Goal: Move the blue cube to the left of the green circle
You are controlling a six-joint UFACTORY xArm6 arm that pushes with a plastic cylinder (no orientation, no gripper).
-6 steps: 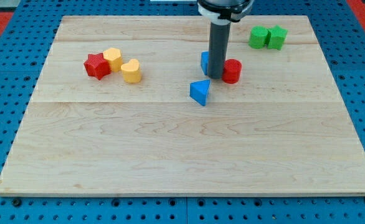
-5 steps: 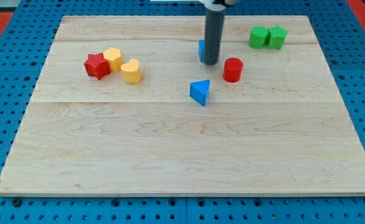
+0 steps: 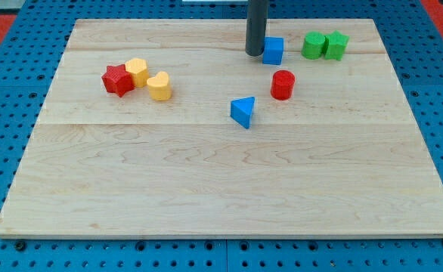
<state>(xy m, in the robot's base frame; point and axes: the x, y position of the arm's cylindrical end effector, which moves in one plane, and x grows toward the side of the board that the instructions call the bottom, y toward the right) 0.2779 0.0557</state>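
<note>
our tip (image 3: 255, 53) touches blue cube (image 3: 274, 50) at its left; no gripper fitted. green circle (image 3: 312, 45) near, gap left.

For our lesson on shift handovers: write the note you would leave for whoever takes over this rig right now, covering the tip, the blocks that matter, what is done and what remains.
My tip is down on the board near the view's top, right beside the blue cube's left face.
The blue cube sits left of the green circle, with a bare gap between them; a green star-like block touches the circle's right side.
Done: the cube is on the correct side, roughly level with the circle.
Left: probably one short push toward the view's right to close the gap, if closer is wanted.
The red cylinder and blue triangle lie below, out of that path.
</note>
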